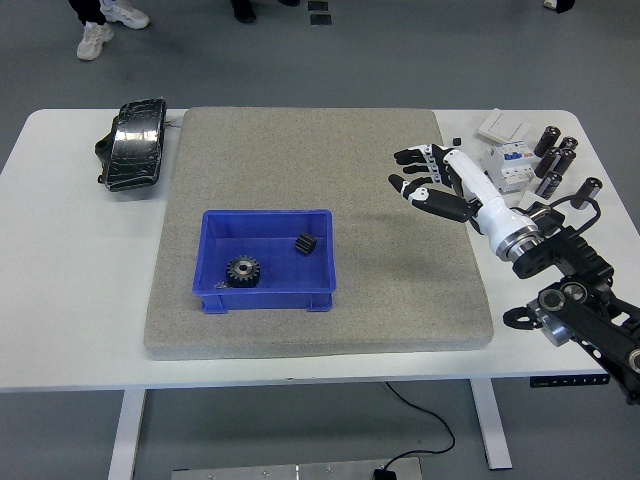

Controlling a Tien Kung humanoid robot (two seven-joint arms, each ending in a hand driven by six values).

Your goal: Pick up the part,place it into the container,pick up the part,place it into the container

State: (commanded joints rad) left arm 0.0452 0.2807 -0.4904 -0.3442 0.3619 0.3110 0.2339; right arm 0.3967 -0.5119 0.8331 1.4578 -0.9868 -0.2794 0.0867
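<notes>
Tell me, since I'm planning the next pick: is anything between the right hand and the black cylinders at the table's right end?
Yes. The right hand hovers open over the grey mat's right edge; the black cylindrical parts lie beyond a white electrical unit beside its forearm.

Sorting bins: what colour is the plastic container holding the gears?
Blue, clearest in the head view.

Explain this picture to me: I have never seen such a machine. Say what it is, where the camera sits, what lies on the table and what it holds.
This is a humanoid robot at a white table, seen from a camera high on the robot's own side, looking down. Its right hand, white with black fingertips, hangs open over the grey mat and holds nothing. The left arm is out of view. On the mat stands a blue bin holding a black gear and a smaller black part. A black pedal-like object lies far left; dark cylinders and electrical parts lie far right.
</notes>
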